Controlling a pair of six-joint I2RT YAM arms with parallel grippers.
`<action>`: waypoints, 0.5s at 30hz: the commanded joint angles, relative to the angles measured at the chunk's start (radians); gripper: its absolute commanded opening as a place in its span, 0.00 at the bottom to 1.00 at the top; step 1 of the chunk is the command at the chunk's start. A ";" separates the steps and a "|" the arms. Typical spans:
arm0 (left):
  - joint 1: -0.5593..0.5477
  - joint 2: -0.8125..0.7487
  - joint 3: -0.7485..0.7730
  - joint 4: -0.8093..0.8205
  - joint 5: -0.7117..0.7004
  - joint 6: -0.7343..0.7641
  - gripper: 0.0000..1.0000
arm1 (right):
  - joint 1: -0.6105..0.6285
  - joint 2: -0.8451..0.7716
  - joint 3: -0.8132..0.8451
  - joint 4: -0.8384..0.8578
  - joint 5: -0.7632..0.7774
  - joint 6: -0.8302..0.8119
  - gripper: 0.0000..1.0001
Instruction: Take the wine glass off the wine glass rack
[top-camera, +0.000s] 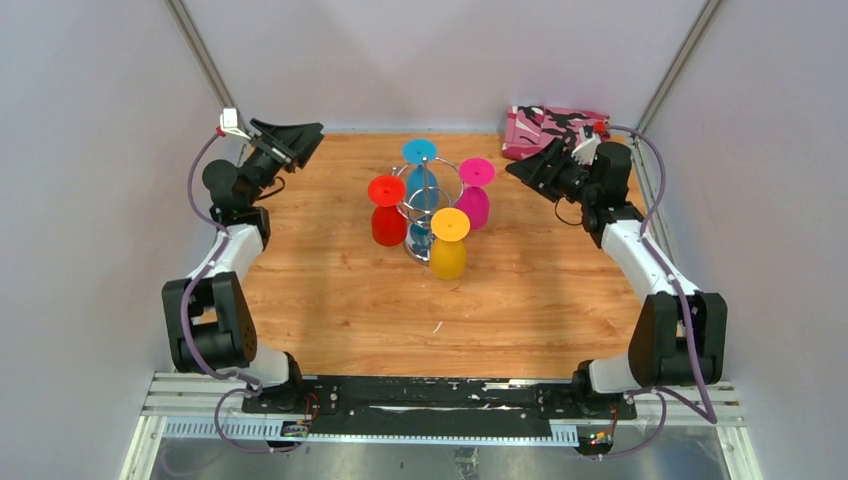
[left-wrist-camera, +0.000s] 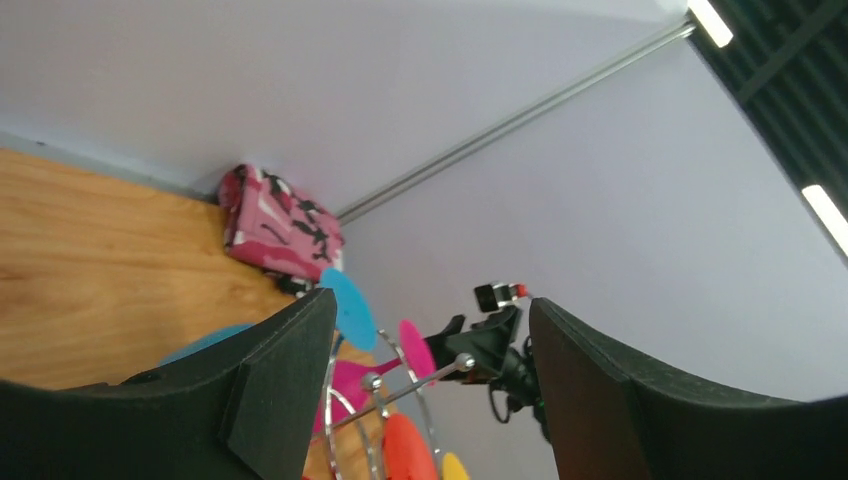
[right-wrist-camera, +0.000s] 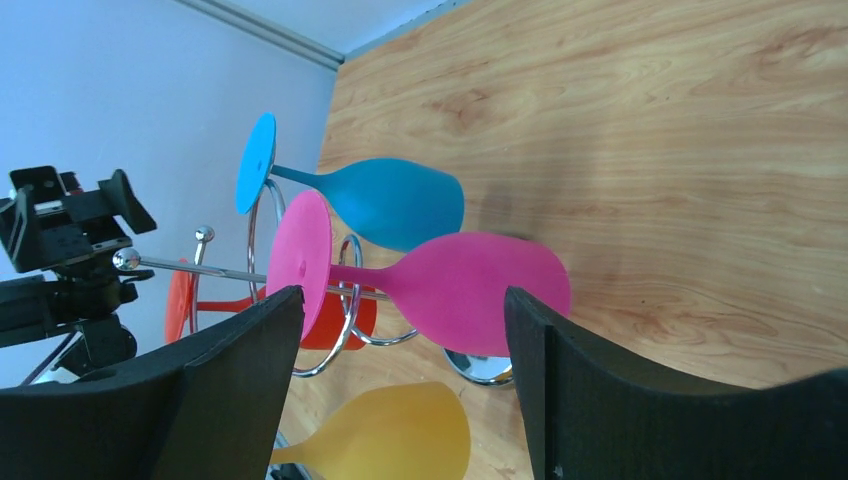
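While left gripper (top-camera: 310, 140) and right gripper (top-camera: 520, 168) both stand wide and empty, magenta plastic wine glass (top-camera: 474, 197) hangs bowl-down, stem vertical, on chrome wire wine glass rack (top-camera: 417, 248). Right gripper is nearer: glass lies just ahead, in line with its gap, untouched.

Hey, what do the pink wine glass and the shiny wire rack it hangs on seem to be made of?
The pink wine glass looks like matte opaque plastic: even colour, no transparency or glints, though coated glass is possible. The wire wine glass rack looks like chromed metal: thin silver wire, mirror-like round base.
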 joint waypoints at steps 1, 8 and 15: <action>0.006 -0.156 -0.003 -0.285 0.013 0.256 0.76 | -0.010 0.019 0.007 0.081 -0.102 0.066 0.77; 0.004 -0.302 -0.011 -0.618 -0.082 0.505 0.77 | 0.015 0.091 0.043 0.130 -0.142 0.125 0.69; 0.004 -0.281 -0.056 -0.619 -0.087 0.524 0.77 | 0.039 0.160 0.044 0.259 -0.216 0.236 0.63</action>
